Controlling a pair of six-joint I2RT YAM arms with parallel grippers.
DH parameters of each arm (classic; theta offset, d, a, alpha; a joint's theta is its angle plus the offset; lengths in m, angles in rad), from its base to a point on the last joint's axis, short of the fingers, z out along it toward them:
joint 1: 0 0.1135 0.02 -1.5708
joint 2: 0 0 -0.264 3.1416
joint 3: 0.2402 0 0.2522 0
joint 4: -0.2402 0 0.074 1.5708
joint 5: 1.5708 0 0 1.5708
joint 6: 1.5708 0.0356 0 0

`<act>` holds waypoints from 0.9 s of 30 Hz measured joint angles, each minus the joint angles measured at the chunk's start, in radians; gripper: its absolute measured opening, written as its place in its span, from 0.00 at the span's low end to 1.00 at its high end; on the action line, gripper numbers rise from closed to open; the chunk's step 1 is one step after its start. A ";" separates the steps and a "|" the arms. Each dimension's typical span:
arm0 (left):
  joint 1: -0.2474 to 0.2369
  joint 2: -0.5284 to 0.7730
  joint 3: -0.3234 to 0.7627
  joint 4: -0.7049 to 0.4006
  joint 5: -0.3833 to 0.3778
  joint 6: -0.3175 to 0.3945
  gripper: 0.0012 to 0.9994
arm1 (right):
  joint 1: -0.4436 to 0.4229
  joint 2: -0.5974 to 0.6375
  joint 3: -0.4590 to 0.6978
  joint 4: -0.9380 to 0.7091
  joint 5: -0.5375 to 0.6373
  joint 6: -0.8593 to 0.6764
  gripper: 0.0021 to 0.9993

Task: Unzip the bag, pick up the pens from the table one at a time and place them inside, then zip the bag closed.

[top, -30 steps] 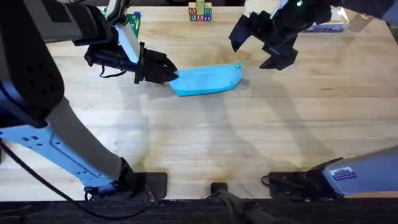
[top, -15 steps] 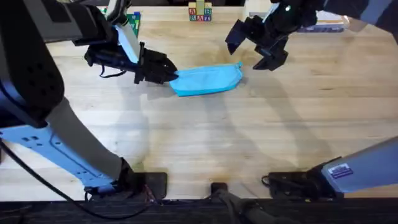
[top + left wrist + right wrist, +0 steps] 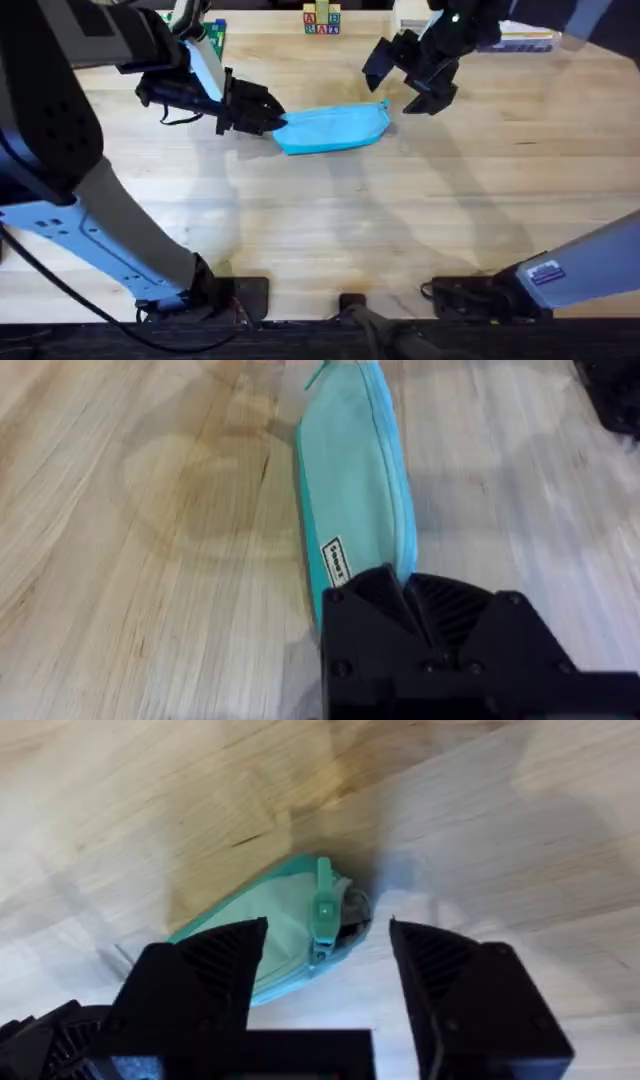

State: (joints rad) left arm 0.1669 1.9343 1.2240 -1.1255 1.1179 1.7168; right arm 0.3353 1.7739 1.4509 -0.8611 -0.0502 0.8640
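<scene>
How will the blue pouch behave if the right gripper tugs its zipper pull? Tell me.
The pouch looks like soft fabric, so it would probably flex and bunch. Held up off the table, it could swing, though the left gripper holding its other end should resist that.

A fixed overhead camera looks down and forward across the table (image 3: 330,220), taking in both arms. The left wrist camera sits low and close, looking along the bag (image 3: 355,490). The right wrist camera looks down from above at the bag's other end. All three views share the bag.
</scene>
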 joint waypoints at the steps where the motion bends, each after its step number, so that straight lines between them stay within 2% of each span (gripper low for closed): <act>1: 0.000 0.000 0.000 0.000 0.000 0.000 0.04 | 0.000 0.002 0.000 0.001 0.000 0.001 0.73; 12: 0.000 0.000 0.000 0.000 0.000 0.000 0.04 | 0.000 0.002 0.000 0.000 -0.003 0.008 0.55; 27: 0.000 0.000 0.000 0.000 0.000 0.000 0.04 | 0.020 0.027 0.000 0.000 -0.003 0.026 0.49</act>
State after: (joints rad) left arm 0.1669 1.9343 1.2240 -1.1255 1.1179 1.7168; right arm 0.3553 1.8008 1.4509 -0.8608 -0.0532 0.8905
